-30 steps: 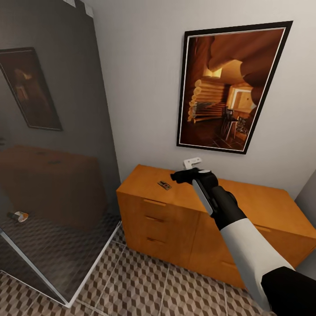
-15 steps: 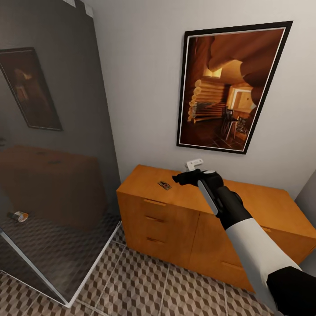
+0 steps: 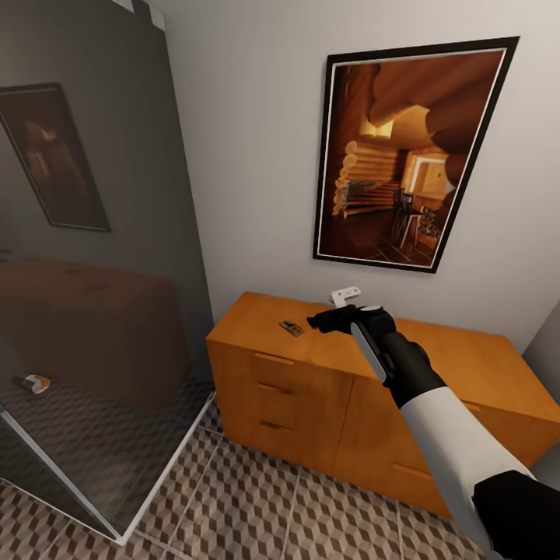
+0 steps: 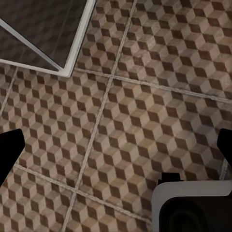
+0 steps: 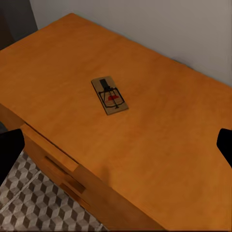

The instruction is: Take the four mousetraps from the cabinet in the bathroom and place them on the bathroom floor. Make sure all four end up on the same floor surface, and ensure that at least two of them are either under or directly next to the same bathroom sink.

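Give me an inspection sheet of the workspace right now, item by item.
Surface: orange-brown cabinet top, flat, drawers shut.
Job's things: one mousetrap lying flat on the cabinet top; bathroom floor patterned tiles.
Clutter: none on the cabinet top.
Grippers: right tool above the cabinet top beside the mousetrap, open, apart from it; left tool open over the floor.
Cables: nothing seen.
Surroundings: framed picture, glass shower panel.

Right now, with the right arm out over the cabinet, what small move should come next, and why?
Probably ease the right gripper forward and down onto the mousetrap. It lies flat on the cabinet top, ahead of the open fingers and untouched, and is the one trap in view.
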### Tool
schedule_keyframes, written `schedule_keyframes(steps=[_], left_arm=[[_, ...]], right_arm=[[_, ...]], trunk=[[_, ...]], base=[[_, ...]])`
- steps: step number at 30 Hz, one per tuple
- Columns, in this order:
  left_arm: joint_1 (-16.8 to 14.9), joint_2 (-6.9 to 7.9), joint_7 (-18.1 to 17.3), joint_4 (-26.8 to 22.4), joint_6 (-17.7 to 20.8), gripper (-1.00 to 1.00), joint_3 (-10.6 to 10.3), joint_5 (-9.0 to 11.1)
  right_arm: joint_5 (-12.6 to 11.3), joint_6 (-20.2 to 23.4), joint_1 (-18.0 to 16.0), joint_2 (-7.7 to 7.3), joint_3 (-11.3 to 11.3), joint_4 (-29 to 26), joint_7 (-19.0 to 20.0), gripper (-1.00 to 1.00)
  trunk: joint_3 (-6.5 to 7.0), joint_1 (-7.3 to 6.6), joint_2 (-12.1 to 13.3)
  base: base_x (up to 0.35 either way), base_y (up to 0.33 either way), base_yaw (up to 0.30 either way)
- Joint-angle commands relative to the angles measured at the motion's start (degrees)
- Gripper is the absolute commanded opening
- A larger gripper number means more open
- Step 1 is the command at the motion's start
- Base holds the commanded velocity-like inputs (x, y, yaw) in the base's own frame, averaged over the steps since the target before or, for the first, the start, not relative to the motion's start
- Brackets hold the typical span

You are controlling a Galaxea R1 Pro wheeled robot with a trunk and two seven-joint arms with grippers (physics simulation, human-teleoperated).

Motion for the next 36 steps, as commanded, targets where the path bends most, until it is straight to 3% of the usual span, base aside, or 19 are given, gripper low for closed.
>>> schedule_keyframes(steps=[1, 36], left_arm=[[-0.1, -0.03, 0.1, 0.2, -0.3, 1.0, -0.5, 0.4], [-0.1, -0.03, 0.0, 0.2, -0.3, 1.0, -0.5, 0.5]], right_arm=[[-0.5, 0.2, -0.1, -0.03, 0.1, 0.1, -0.2, 1.0], [-0.4, 0.3, -0.1, 0.09, 0.6, 0.5, -0.2, 1.0]], trunk=[[-0.16, 0.04, -0.1], [-1.7, 0.04, -0.1]], base=[[0.0, 0.0, 0.0], [0.02, 0.0, 0.0]])
